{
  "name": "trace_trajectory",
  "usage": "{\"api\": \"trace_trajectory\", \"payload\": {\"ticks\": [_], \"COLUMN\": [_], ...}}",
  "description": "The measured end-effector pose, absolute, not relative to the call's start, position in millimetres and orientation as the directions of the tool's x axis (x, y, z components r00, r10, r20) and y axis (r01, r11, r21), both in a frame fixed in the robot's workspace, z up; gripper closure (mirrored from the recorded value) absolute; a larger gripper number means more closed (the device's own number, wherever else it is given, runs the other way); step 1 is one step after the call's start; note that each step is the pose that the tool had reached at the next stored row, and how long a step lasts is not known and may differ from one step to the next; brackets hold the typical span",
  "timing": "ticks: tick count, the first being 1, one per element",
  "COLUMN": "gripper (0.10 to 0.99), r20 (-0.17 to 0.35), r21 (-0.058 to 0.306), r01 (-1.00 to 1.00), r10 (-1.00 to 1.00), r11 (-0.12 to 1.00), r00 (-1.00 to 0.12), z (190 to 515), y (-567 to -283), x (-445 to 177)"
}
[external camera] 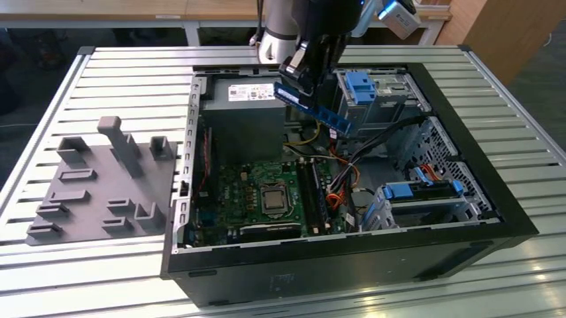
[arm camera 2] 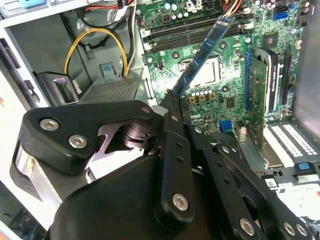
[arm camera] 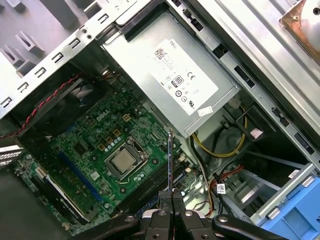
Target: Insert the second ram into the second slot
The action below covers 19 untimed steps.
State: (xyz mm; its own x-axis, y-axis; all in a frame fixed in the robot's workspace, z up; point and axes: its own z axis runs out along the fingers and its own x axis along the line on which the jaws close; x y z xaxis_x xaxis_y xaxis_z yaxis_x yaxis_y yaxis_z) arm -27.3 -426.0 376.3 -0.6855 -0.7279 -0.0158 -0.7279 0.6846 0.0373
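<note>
Blue second ram (arm camera 2: 202, 52), pinched by hand (arm camera 2: 172, 97), tilts above motherboard (arm camera 2: 235, 82); cables (arm camera 2: 98, 31) nearby.

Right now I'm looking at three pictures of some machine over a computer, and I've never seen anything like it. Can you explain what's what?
It is a robot arm working over an open computer case that lies on a slatted metal table. The exterior view is taken from off the arm and shows the whole scene. The two wrist views come from cameras riding on the arm, looking into the case. At the arm's end is its tool, black fingers shut on the second ram, a thin blue memory stick. It hangs above the green motherboard, not in a slot. On the exterior view's left, beside the case, lies a grey moulded tray.
</note>
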Motion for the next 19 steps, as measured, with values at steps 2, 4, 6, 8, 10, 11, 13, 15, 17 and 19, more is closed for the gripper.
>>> {"api": "trace_trajectory", "payload": {"ticks": [2, 4, 6, 8, 10, 11, 13, 15, 17, 19], "gripper": [0.965, 0.965, 0.965, 0.965, 0.965, 0.965, 0.965, 0.965, 0.965, 0.965], "r20": [-0.016, -0.016, -0.016, -0.016, -0.016, -0.016, -0.016, -0.016, -0.016, -0.016], "r21": [0.037, 0.037, 0.037, 0.037, 0.037, 0.037, 0.037, 0.037, 0.037, 0.037], "r01": [-0.723, -0.717, -0.711, -0.706, -0.7, -0.697, -0.692, -0.686, -0.68, -0.674], "r10": [-0.723, -0.717, -0.711, -0.706, -0.7, -0.697, -0.692, -0.686, -0.68, -0.674], "r11": [0.69, 0.696, 0.702, 0.707, 0.713, 0.716, 0.721, 0.727, 0.732, 0.738], "r00": [-0.691, -0.697, -0.703, -0.708, -0.714, -0.717, -0.722, -0.728, -0.733, -0.738], "z": [376.3, 376.3, 376.3, 376.3, 376.3, 376.3, 376.3, 376.3, 376.3, 376.3], "y": [-426.0, -426.0, -426.0, -426.0, -426.0, -426.0, -426.0, -426.0, -426.0, -426.0], "x": [-27.3, -27.3, -27.3, -27.3, -27.3, -27.3, -27.3, -27.3, -27.3, -27.3]}}
